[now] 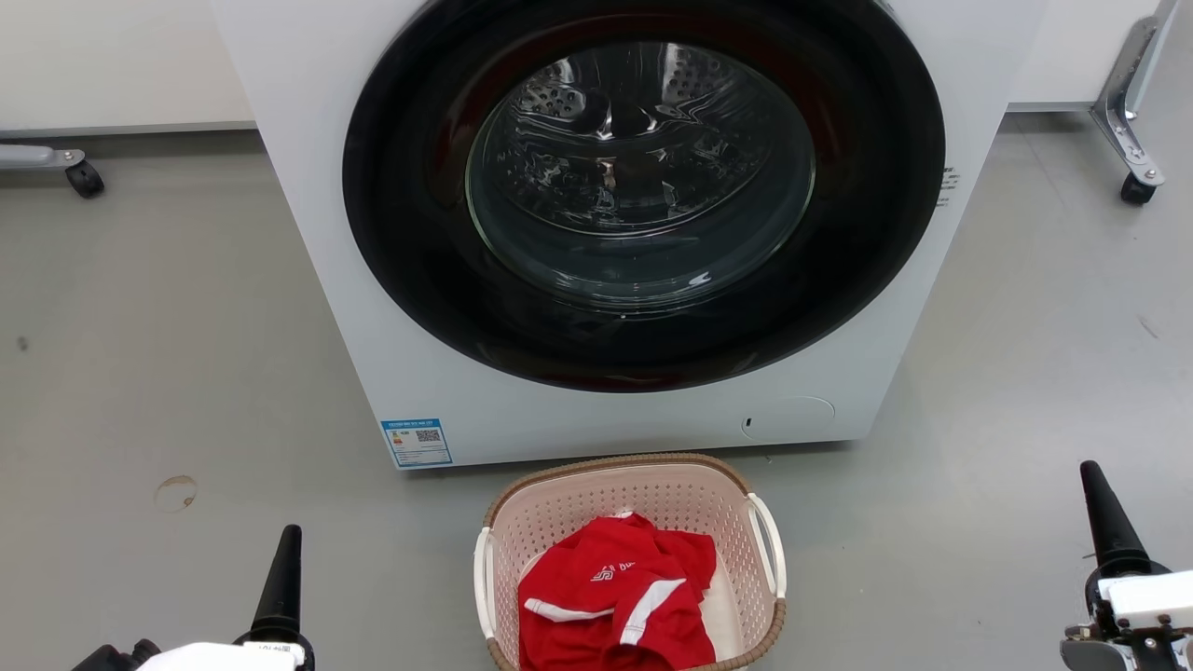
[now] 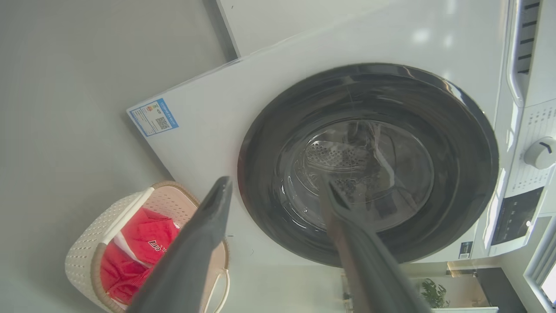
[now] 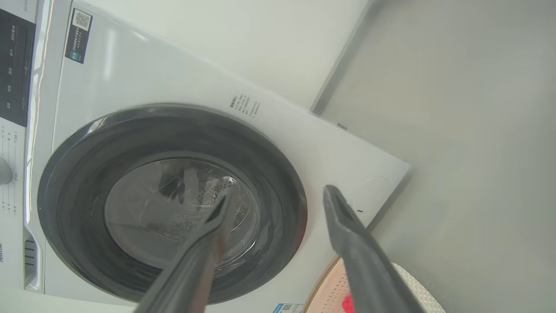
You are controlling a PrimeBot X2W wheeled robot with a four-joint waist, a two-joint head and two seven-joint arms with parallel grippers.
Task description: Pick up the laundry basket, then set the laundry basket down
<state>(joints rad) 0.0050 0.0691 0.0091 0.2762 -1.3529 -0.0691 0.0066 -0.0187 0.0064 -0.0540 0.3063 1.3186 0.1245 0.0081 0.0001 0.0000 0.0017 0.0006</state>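
left gripper (image 2: 278,182) has its two dark fingers spread wide with nothing between them, low and to the left of the washing machine (image 1: 308,242). right gripper (image 3: 278,193) is spread the same way, empty, low and to the right of the machine. the laundry basket (image 1: 569,508) sits on the grey floor (image 1: 140,354) close in front of the machine's bottom edge, roughly centred under the round dark door (image 1: 643,196); whether its brown rim touches the machine i cannot tell. bare floor lies open on both sides of the basket, between it and each gripper. the basket's white loop handles stand free at its two sides, and a red garment (image 1: 615,596) with white stripes lies inside. a blue label (image 1: 417,442) marks the machine's lower left corner. a castor wheel (image 1: 84,177) stands well left of the machine by the pale wall, and another castor (image 1: 1137,189) well right. the left wrist view adds the machine's dial (image 2: 541,152), its dark control panel (image 2: 517,217) and a green plant (image 2: 430,289) beyond. the right wrist view shows the basket's rim by the machine's lower right corner.
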